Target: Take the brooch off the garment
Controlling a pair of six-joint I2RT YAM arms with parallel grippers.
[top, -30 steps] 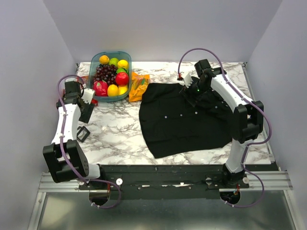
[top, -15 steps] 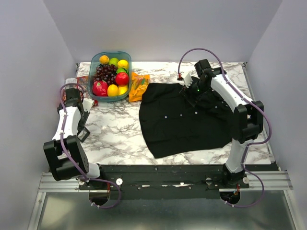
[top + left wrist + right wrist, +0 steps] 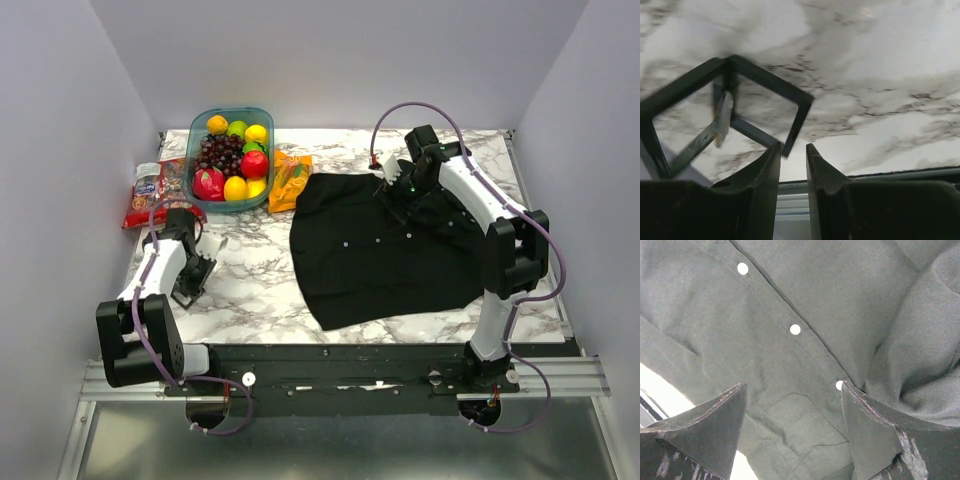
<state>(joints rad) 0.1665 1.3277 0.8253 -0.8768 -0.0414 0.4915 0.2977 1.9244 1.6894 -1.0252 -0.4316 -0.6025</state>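
Left gripper (image 3: 792, 146) sits nearly closed, slim gap, gripping nothing, black square frame (image 3: 770, 80) just ahead on the marble table (image 3: 880, 60). Right gripper (image 3: 792, 390) is spread wide, empty, just above the black shirt (image 3: 865, 290), white buttons (image 3: 795, 329) ahead. Brooch: can't tell where.

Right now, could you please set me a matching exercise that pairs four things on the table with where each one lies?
Things:
1. garment
2. fruit tub
3. orange packet
4. red packet

Places:
A. at the far left edge of the table
B. between the fruit tub and the garment
C. on the right half, below the right gripper with its jaws wide apart
D. at the back left, filled with fruit

Pairs: 1-C, 2-D, 3-B, 4-A
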